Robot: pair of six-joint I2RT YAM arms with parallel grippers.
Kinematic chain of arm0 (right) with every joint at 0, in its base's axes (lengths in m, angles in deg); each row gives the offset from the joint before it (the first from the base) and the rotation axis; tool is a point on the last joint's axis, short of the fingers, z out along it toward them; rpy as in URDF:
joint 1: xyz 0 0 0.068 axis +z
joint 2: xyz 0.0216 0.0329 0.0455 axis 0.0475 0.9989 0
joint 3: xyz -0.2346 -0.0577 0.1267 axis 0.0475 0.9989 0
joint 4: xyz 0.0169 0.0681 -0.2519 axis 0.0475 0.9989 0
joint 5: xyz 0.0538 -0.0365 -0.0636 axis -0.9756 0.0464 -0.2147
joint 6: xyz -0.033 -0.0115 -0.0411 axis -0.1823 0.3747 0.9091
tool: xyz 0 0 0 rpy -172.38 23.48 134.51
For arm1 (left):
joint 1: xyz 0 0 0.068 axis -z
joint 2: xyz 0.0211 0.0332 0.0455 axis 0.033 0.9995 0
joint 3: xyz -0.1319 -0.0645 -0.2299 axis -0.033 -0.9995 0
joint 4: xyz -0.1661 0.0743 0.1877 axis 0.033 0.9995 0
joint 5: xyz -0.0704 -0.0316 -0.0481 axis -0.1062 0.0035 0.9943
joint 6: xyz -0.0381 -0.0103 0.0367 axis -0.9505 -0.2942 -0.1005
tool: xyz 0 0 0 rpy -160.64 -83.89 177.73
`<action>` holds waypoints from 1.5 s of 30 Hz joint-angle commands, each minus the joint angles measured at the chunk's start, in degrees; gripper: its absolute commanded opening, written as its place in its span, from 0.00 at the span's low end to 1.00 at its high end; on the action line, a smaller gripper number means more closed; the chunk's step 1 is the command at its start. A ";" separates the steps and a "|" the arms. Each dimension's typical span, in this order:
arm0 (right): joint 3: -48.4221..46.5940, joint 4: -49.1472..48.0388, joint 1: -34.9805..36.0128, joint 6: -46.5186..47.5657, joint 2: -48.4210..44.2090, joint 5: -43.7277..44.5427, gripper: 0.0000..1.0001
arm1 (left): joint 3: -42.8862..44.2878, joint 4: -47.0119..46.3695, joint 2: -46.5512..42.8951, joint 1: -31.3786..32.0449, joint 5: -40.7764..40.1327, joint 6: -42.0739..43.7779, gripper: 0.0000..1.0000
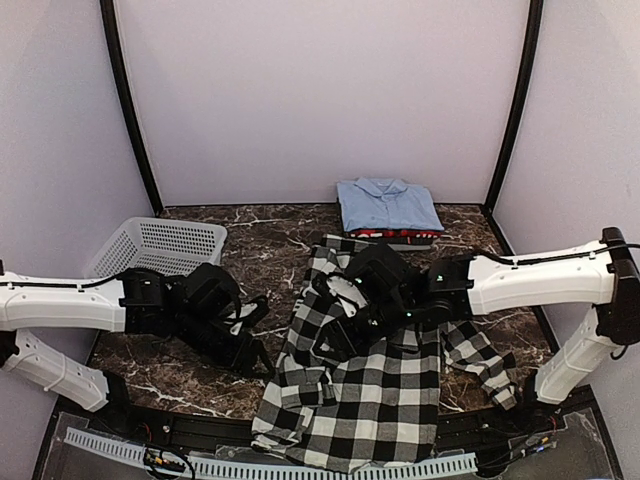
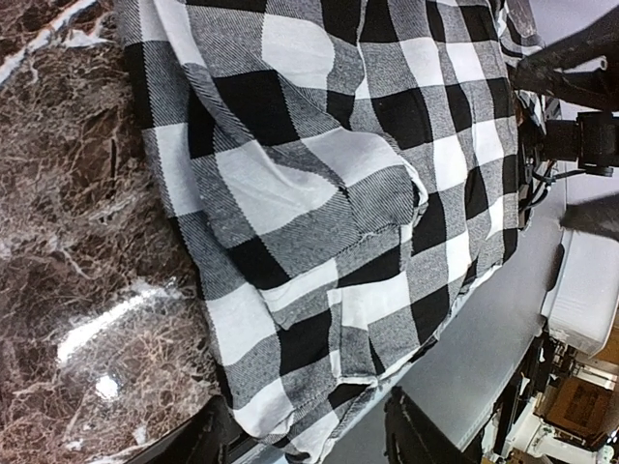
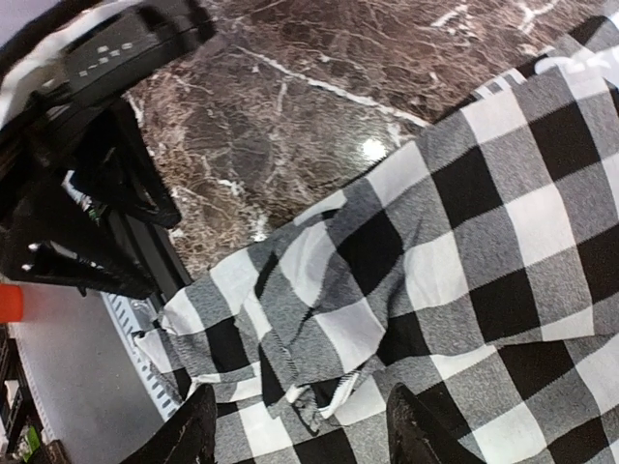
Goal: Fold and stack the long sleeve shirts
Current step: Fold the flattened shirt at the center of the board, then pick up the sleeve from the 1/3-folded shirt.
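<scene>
Marble desk (image 1: 170, 385): checked shirt (image 1: 370, 400) spread at near edge, evidently for folding. Left gripper (image 2: 302, 425) and right gripper (image 3: 302, 401) both released, empty.

Item, my left arm (image 1: 60, 305) and right arm (image 1: 530, 280): white rounded shells, black joint housings, a thin black cable along each top. Item, my fingers (image 3: 189, 435): black, matte, two per wrist.

Buffalo-check shirt (image 1: 372, 405) on marble table (image 1: 270, 232), right end effector (image 1: 343, 325) above
</scene>
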 commanded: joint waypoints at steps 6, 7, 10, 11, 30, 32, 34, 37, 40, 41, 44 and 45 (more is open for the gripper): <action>7.60 -6.79 -6.78 -4.83 -3.33 9.88 0.54 | -2.03 -7.98 5.98 2.22 5.92 1.72 0.52; 7.91 -7.36 -7.30 -4.94 -3.07 11.25 0.54 | -1.98 -8.66 7.75 2.97 5.97 1.48 0.51; 9.32 -9.98 -8.81 -5.66 -2.90 13.54 0.53 | -1.82 -9.65 11.71 4.13 5.38 0.71 0.48; 10.05 -11.22 -9.64 -6.00 -2.99 13.52 0.53 | -1.90 -9.82 12.25 4.37 4.79 0.54 0.46; 13.95 -15.99 -12.88 -6.59 -3.00 13.99 0.50 | 1.71 -8.42 18.62 6.36 -0.12 -2.52 0.41; 14.19 -15.99 -12.88 -6.59 -3.29 14.07 0.49 | 2.83 -8.19 19.21 7.00 -0.25 -2.45 0.40; 14.39 -16.17 -12.88 -6.58 -3.56 14.26 0.49 | 3.58 -7.87 19.92 7.15 -0.37 -2.45 0.38; 14.50 -16.45 -12.88 -6.50 -3.76 14.31 0.49 | 4.09 -7.60 20.47 7.25 -0.50 -2.74 0.32; 14.72 -16.72 -12.86 -6.34 -3.89 14.18 0.50 | 4.51 -7.50 20.26 7.26 -0.80 -3.02 0.22; 14.76 -16.76 -12.88 -6.20 -3.89 14.32 0.49 | 5.04 -6.95 20.00 7.26 -1.03 -2.94 0.16; 14.65 -16.42 -12.89 -5.63 -3.58 15.14 0.49 | 6.49 -5.12 19.11 7.26 -2.13 -2.45 0.02; 14.55 -16.26 -12.88 -5.35 -3.49 15.37 0.50 | 7.40 -3.85 18.48 7.26 -2.14 -2.09 0.00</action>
